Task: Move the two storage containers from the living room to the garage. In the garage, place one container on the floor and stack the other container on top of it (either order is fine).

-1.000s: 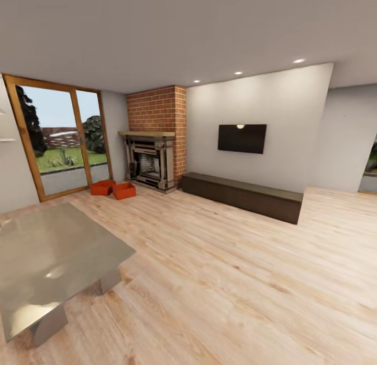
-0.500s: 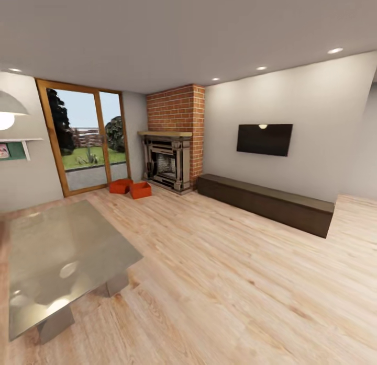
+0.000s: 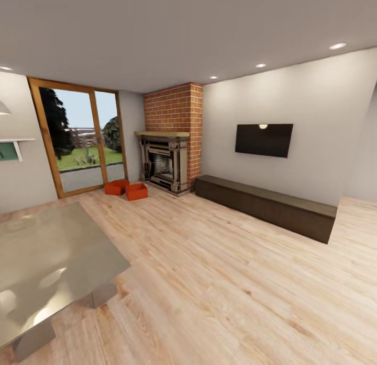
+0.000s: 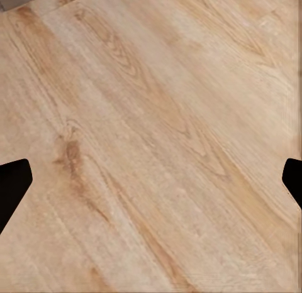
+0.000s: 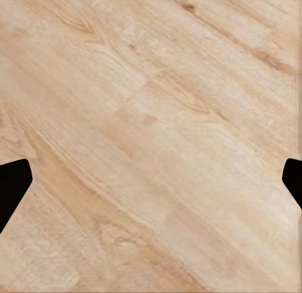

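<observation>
Two rust-red storage containers sit side by side on the living room's wood-plank flooring at the far end, between the glass doors and the fireplace: one [image 3: 116, 187] nearer the doors, the other [image 3: 136, 191] nearer the hearth. They are far from me. My left gripper [image 4: 151, 180] is open, its dark fingertips [image 4: 12, 186] wide apart over bare planks. Likewise my right gripper [image 5: 151, 180] stands open with nothing between its fingertips [image 5: 12, 183], above the same plank flooring.
A glossy grey table [image 3: 47, 260] stands close at the left. A long dark low cabinet [image 3: 267, 205] runs along the right wall under a wall-mounted TV [image 3: 263, 140]. The brick fireplace [image 3: 165, 161] fills the corner. Wide plank floor lies between me and the containers.
The whole head view has shifted: it panned left, then back slightly right. The table edge now lies lower and further left in the picture. The containers themselves have not moved.
</observation>
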Tool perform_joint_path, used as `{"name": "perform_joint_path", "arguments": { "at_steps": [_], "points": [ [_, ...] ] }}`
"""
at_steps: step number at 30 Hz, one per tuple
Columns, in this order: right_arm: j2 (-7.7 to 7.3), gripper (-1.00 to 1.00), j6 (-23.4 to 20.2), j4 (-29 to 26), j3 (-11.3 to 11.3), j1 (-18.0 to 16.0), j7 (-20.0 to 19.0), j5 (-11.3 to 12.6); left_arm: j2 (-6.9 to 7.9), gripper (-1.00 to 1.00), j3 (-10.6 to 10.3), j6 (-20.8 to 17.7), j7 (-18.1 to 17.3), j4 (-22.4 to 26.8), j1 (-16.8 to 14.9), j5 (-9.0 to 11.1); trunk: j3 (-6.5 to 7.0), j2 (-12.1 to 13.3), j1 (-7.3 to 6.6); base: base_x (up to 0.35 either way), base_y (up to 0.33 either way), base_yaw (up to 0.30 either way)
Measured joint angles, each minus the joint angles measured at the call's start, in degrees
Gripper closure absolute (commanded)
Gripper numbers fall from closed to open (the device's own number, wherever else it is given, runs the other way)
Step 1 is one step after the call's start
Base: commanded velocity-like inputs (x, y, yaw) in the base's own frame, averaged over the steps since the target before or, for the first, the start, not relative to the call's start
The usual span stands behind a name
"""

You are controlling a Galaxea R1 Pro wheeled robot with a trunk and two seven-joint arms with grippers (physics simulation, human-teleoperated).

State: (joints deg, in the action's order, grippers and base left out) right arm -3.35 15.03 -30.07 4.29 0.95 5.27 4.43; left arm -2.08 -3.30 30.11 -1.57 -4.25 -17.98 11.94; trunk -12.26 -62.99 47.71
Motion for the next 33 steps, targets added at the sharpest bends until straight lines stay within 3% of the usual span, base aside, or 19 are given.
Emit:
{"name": "perform_joint_path", "arguments": {
  "at_steps": [12,27,33],
  "points": [
    [0.0,-1.0,0.0,0.0,0.0,0.0,0.0,0.0,-0.04,-1.0,0.0,0.0,0.2,0.0,0.0,0.0,0.0,0.0,0.0,0.263,-0.236,0.007],
    [0.0,-1.0,0.0,0.0,0.0,0.0,0.0,0.0,-0.43,-1.0,0.0,-0.1,0.8,0.0,0.0,0.0,0.0,0.0,0.0,0.262,-0.236,0.219],
    [0.0,-1.0,0.0,0.0,0.0,0.0,0.0,-0.1,-0.44,-1.0,0.0,-0.1,0.8,0.0,0.0,0.0,0.0,0.0,0.0,0.262,-0.236,0.05]
  ]
}}
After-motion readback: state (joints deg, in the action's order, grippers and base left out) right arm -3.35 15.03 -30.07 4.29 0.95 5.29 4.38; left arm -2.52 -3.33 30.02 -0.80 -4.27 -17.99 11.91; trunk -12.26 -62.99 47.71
